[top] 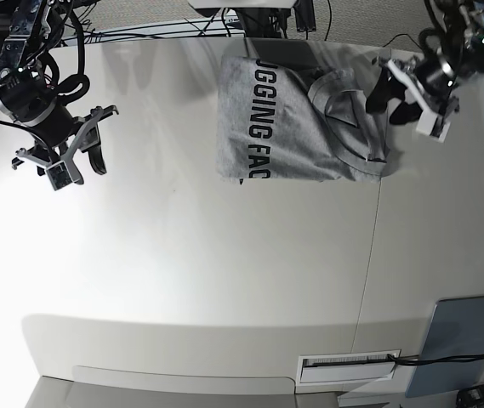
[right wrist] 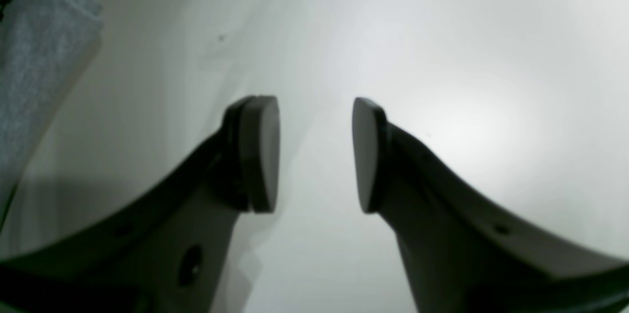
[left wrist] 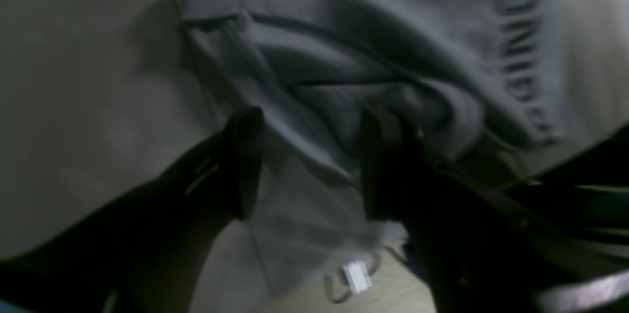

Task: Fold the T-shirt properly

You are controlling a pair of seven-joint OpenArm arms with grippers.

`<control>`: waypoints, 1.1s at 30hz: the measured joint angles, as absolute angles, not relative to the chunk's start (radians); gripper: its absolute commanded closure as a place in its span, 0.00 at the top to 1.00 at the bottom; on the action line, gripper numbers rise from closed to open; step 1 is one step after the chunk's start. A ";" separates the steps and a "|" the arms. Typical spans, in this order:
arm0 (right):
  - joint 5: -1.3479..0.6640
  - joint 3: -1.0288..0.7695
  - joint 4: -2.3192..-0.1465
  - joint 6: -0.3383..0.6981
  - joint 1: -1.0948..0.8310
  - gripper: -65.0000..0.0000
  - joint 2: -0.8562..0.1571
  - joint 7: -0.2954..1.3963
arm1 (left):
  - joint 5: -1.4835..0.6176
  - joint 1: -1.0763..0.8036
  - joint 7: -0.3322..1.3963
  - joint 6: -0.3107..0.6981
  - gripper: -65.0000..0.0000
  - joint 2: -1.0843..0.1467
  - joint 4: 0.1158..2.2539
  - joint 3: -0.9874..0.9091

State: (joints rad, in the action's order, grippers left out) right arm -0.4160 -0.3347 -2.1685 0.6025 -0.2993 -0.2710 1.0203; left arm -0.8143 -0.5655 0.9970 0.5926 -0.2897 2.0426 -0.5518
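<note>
The heather-grey T-shirt lies partly folded at the back middle of the white table, black lettering up along its left side and rumpled folds on its right. My left gripper hovers at the shirt's right edge. In the left wrist view it is open, with bunched grey cloth and a white label showing between the dark fingers. My right gripper is far left, open and empty over bare table. A corner of the shirt shows in the right wrist view.
A flat blue-grey rectangular panel lies at the front right corner. A white strip sits at the front edge. Cables run along the back edge. A seam runs front to back across the table.
</note>
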 measured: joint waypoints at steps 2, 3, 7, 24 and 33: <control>-0.416 -0.335 -2.168 0.603 -0.299 0.38 -0.271 1.021 | -0.830 -0.603 1.000 0.570 0.50 -0.289 2.035 -0.543; -0.416 -0.335 -2.168 0.603 -0.299 0.38 -0.271 1.021 | -0.847 -0.616 1.003 0.570 0.50 -0.288 2.022 -0.536; -0.416 -0.335 -2.168 0.603 -0.299 0.38 -0.271 1.021 | -0.885 -0.628 1.001 0.571 0.50 -0.286 1.969 -0.477; -0.416 -0.335 -2.168 0.603 -0.299 0.38 -0.271 1.021 | -0.955 -0.625 0.986 0.505 0.10 -0.260 1.915 -0.446; -0.416 -0.335 -2.168 0.603 -0.299 0.38 -0.271 1.021 | -0.783 -0.630 0.955 0.521 0.00 -0.289 1.915 -0.513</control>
